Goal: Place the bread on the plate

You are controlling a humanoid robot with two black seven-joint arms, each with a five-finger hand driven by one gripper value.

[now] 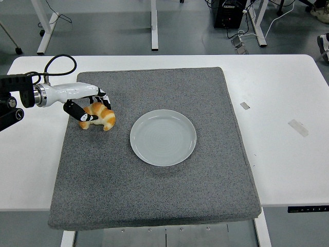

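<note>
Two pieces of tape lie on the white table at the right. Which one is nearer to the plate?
The smaller, darker piece of tape, beside the grey mat's right edge; the paler strip lies farther right of the plate.

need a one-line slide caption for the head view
Left hand grips the croissant at the grey mat's left side, beside the empty plate; right arm out of view.

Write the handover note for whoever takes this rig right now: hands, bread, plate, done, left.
Left robot hand: fingers closed on the bread, at the left part of the grey mat.
Right robot hand: out of view.
Plate: mid-mat, to the right of the bread, nothing on it.
Done: bread grasped.
Left: carry it right over the plate, set it down, let go.
</note>
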